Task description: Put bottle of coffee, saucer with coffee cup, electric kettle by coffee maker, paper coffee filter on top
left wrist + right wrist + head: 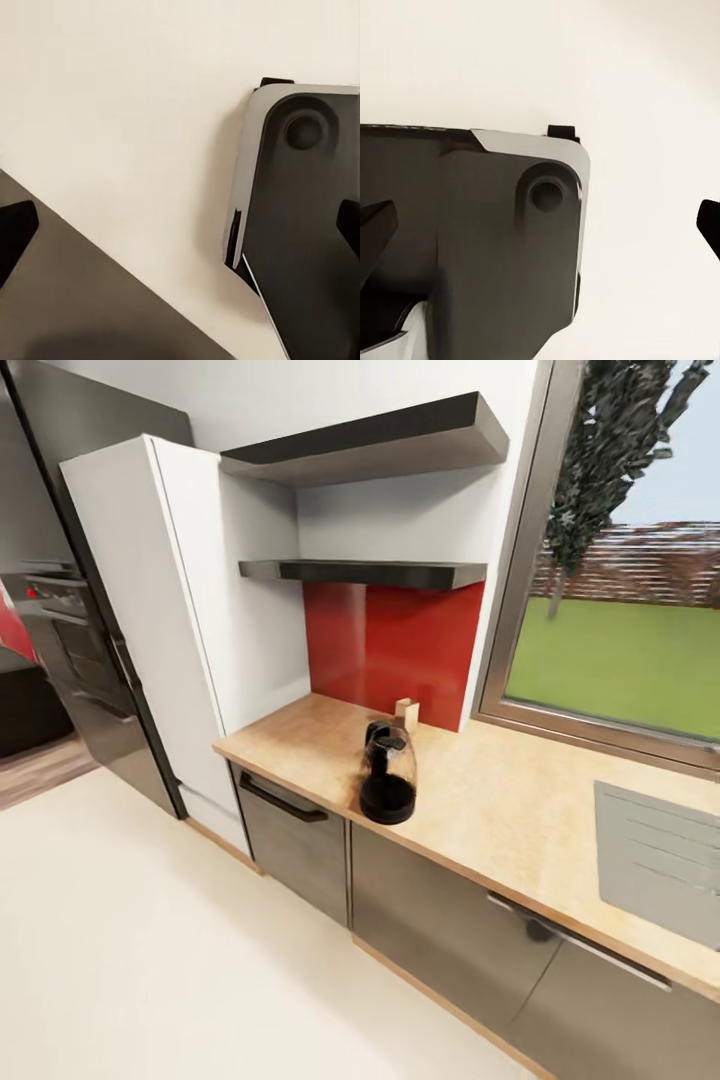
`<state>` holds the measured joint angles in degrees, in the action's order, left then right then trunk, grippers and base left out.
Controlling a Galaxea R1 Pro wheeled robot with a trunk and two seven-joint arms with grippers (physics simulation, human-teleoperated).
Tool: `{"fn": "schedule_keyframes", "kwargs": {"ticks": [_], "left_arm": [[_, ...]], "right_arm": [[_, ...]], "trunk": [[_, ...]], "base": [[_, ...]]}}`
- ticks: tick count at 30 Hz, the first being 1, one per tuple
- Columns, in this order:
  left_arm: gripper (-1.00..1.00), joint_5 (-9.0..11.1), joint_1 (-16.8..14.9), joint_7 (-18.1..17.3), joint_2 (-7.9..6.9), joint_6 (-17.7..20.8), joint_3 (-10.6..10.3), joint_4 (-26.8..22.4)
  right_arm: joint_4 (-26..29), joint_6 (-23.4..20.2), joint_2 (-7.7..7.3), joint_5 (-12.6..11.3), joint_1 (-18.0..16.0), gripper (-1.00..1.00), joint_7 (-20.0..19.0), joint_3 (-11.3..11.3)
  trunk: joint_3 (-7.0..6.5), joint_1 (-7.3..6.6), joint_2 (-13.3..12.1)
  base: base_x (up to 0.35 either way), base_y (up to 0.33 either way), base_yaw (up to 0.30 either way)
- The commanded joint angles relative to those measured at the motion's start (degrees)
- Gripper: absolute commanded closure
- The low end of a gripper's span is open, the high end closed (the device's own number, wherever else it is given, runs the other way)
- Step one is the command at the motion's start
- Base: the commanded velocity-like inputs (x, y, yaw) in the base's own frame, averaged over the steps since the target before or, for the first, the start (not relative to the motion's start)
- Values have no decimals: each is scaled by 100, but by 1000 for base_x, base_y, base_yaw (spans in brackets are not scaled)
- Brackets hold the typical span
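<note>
A black electric kettle (388, 775) with a glass body stands near the front edge of the wooden countertop (500, 800). Just behind it, against the red backsplash, is a small tan block (406, 712). Two dark wall shelves (370, 571) hang above the counter. In the left wrist view my left gripper (180, 229) is open, with its dark fingertips (15, 232) far apart over the pale floor and the robot's grey base (300, 225). My right gripper (540, 225) is also open, its fingertips (375, 225) wide apart above the same base (487, 240).
A tall white cabinet (160, 620) flanks the counter's left end, with a steel oven column (70, 630) beyond it. A grey drainboard (660, 855) is set into the counter at right, under a large window (630, 650). Pale floor (150, 940) lies before the cabinets.
</note>
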<state>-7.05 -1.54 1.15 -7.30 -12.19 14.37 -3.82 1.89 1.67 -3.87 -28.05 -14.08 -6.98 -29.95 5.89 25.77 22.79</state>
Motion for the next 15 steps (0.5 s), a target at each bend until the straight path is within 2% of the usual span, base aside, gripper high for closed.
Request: {"fn": "schedule_keyframes", "kwargs": {"ticks": [1,5,11,15], "left_arm": [[-100,-62,-5,12,0,-22,39,6],[-100,-61,-5,14,0,-21,39,5],[-100,-66,-5,10,0,-23,39,5],[-100,-67,-5,15,0,-23,39,7]], "right_arm": [[-8,18,0,-60,-7,-100,-23,-46],[-8,18,1,-60,-7,-100,-23,-46],[-8,18,1,-60,-7,-100,-23,-46],[-8,18,1,-59,-7,-100,-23,-46]], "trunk": [[7,2,13],[-13,2,13],[-37,2,13],[-41,2,13]], "base": [[-188,234,-248],[-113,169,-258],[-16,34,-259],[-2,4,-93]]}}
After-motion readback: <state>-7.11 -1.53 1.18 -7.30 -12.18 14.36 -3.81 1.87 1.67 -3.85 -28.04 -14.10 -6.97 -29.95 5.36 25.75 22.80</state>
